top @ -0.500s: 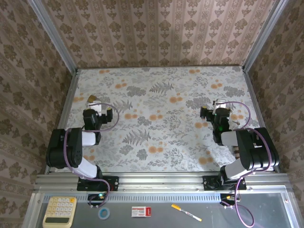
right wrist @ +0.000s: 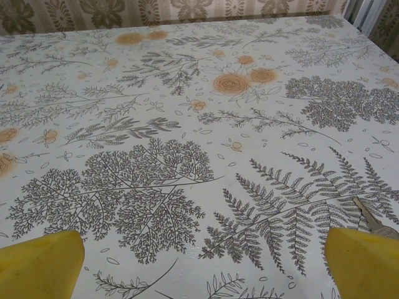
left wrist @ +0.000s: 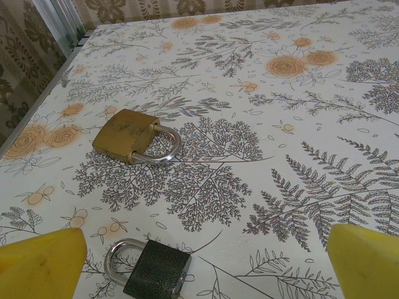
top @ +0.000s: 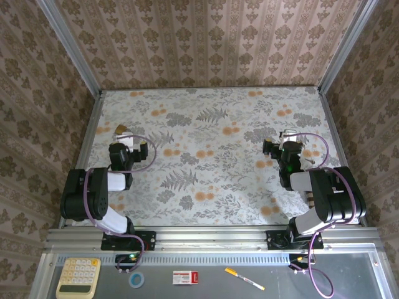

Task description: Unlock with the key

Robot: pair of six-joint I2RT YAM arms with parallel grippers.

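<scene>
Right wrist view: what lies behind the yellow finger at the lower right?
A thin silvery metal key blade lies on the floral-patterned table, its near end passing behind that yellow claw finger. The key's head is covered and cannot be seen.

A padlock (left wrist: 128, 134) lies behind a second padlock (left wrist: 159, 275); seemingly the key (right wrist: 373, 221) lies far right.

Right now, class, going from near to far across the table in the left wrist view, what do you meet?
dark grey padlock → brass padlock → wallpapered wall
</scene>
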